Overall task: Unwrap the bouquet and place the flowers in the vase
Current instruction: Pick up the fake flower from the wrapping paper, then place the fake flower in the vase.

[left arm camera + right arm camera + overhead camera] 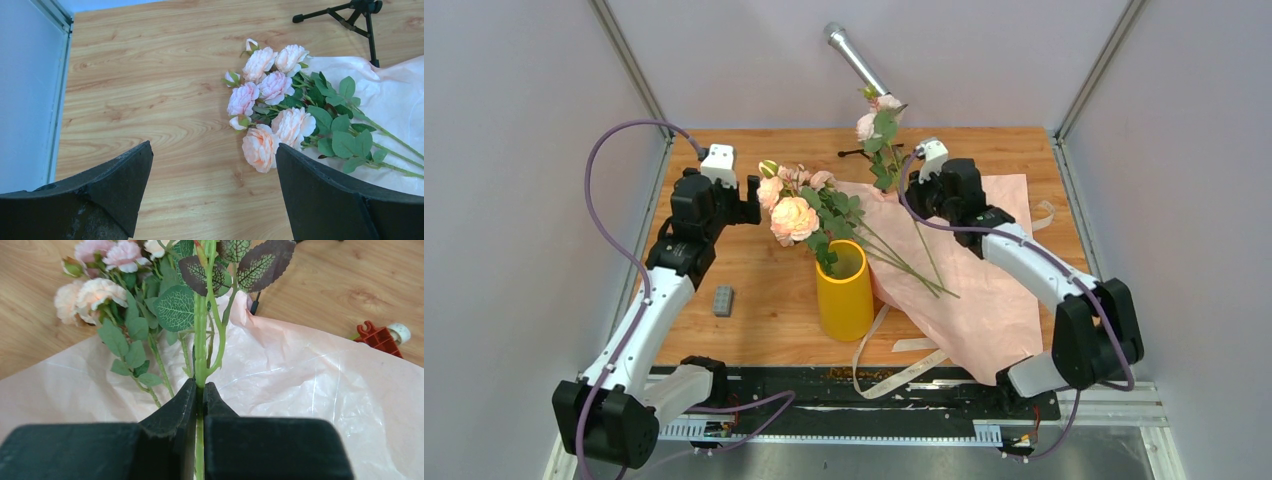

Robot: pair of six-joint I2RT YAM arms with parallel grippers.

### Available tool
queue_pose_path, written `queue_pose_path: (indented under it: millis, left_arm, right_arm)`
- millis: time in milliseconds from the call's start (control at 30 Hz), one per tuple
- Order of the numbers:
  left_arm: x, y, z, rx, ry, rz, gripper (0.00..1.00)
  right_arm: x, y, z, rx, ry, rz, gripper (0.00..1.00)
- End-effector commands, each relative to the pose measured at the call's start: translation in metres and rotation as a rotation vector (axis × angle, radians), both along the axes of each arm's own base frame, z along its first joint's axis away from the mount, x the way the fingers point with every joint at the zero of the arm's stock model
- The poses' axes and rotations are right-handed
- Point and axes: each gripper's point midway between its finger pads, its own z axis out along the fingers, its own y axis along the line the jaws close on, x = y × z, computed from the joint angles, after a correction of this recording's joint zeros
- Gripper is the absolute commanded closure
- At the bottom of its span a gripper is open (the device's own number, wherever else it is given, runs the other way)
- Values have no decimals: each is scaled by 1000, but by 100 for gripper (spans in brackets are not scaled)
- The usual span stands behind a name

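Top external view.
Counter [754, 290]: wood.
Paper [984, 310]: spread flat at right, leaving the stems free.
Vase [845, 300]: upright at centre, mouth up for loading.
Flowers [796, 215]: lying just behind the vase, stems across the paper.
Single stem [201, 340]: held upright, pinched in the closed right jaws, likely bound for the vase.
Left jaws: fully apart, empty, left of the blooms.
Ribbon [879, 365]: loose beside the vase.

Stem [200, 340] end (inside right gripper [199, 389]) hidden

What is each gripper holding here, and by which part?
Right gripper pinches one rose stem on its green stalk, just below the leaves. Left gripper is open, holding nothing.
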Motion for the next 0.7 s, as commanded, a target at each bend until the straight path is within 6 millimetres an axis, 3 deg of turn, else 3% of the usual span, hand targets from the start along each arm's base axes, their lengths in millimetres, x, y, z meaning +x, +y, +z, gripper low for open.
queue_pose_path:
  millis: [0,200,467,667]
  left_arm:
    - [0,-1,26,-22,-80,-11,0]
    - [0,-5,29,-42,-80,-24,0]
    - [-9,-3,45,-46,-137,-24,0]
    - [-14,-2,51,-69,-161,-19,0]
  right_arm:
    - [-16,7,78,164,-191,57,100]
    - [-60,10,138,273,-313,168,100]
    - [-132,10,239,537,-460,310,100]
    - [-175,9,292,669,-535,420,100]
